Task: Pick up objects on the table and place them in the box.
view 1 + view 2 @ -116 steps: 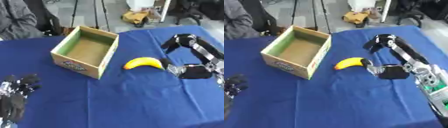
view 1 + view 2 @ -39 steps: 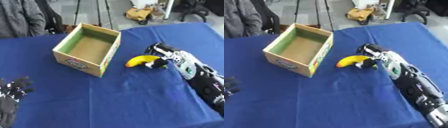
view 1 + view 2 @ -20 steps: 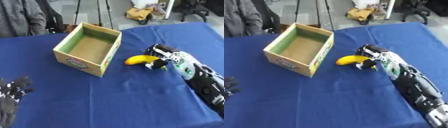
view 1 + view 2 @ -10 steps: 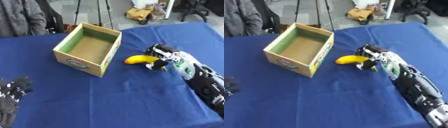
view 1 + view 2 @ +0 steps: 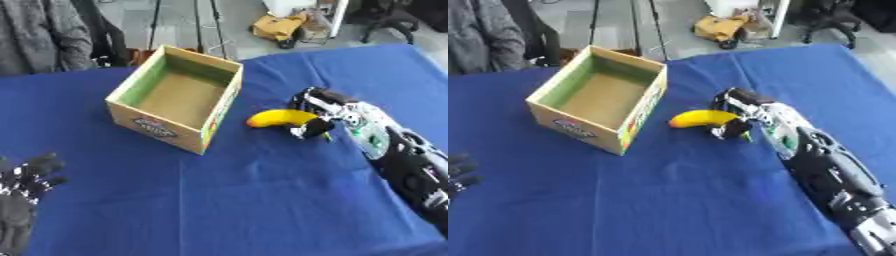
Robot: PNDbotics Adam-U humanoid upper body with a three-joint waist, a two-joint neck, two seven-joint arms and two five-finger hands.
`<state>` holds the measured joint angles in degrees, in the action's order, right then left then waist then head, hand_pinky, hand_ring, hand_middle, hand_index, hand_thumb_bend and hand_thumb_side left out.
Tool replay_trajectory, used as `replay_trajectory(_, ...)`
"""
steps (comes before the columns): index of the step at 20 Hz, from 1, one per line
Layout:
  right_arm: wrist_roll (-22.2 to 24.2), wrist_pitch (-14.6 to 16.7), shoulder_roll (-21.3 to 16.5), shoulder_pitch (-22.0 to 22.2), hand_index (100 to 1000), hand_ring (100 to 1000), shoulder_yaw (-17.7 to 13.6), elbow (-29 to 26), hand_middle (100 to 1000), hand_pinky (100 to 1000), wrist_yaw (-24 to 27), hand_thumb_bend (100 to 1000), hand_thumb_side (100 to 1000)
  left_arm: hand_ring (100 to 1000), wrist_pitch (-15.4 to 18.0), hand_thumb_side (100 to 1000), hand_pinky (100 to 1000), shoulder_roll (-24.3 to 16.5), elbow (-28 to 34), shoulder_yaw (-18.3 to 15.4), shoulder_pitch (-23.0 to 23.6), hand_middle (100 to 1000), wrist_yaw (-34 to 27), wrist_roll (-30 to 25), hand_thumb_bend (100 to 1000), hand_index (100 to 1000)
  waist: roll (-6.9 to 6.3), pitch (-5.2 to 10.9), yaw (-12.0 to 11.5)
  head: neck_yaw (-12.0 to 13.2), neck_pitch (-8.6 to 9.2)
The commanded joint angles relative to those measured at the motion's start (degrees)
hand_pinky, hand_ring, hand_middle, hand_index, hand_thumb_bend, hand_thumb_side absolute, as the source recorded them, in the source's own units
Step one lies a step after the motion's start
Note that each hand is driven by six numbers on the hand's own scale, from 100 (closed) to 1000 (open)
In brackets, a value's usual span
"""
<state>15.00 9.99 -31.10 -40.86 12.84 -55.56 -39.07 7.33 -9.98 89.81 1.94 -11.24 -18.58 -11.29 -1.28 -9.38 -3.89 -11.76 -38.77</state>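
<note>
A yellow banana [image 5: 278,118] lies just right of the open cardboard box [image 5: 178,97], whose inside holds nothing. My right hand [image 5: 317,113] reaches in from the lower right, its fingers and thumb curled round the banana's right end. The banana sits low, at or just above the blue cloth; I cannot tell which. At the lower left corner my left hand [image 5: 22,199] hovers open with fingers level, far from both.
A blue cloth [image 5: 219,200] covers the whole table. A person in a grey jacket [image 5: 44,35] sits past the far left edge. Tripod legs, a yellow bag [image 5: 282,26] and an office chair stand on the floor behind the table.
Since about six seconds ago my right hand came down from beside the banana and closed on its right end. Over the last second banana and hand have barely shifted.
</note>
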Motion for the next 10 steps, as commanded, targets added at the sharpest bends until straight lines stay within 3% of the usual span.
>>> replay_trajectory(1,-0.3,-0.3,-2.4,-1.5,651,473,-0.1,-2.5,547,397,0.4,100,256,769,0.1,1000,719,-0.3,0.6,0.2,-0.6,736,-0.3,-0.2,236,564,0.19,1.08,0.1,-0.1,-0.33)
replay_trajectory(10,-0.5,-1.1,-4.1,-2.6,652,478,-0.2,-5.7,547,400,1.6,101,251,768,0.1,1000,719,-0.3,0.6,0.1,-0.5,736,-0.3,-0.1,237,565,0.43,1.34,0.4,0.2,-0.34)
